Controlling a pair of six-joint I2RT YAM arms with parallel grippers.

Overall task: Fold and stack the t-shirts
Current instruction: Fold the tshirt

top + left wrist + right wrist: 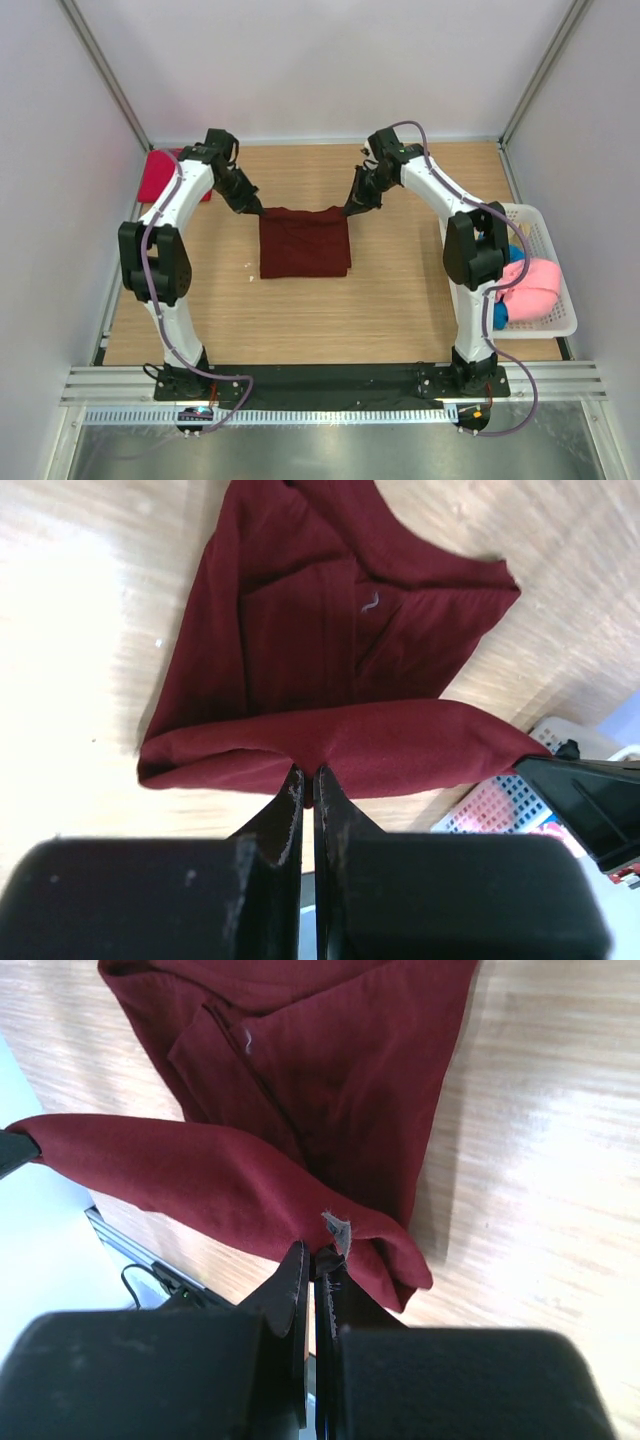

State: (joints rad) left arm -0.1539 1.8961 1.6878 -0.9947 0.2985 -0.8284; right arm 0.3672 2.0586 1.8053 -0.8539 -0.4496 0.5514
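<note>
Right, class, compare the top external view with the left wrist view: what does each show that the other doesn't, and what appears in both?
Only the top view shows the red shirt lying far left, and the left arm and right arm in full. Only the left wrist view shows a small pale thread on the cloth and, close up, the left gripper pinched shut on a folded edge. Both show the maroon shirt and the white basket.
</note>
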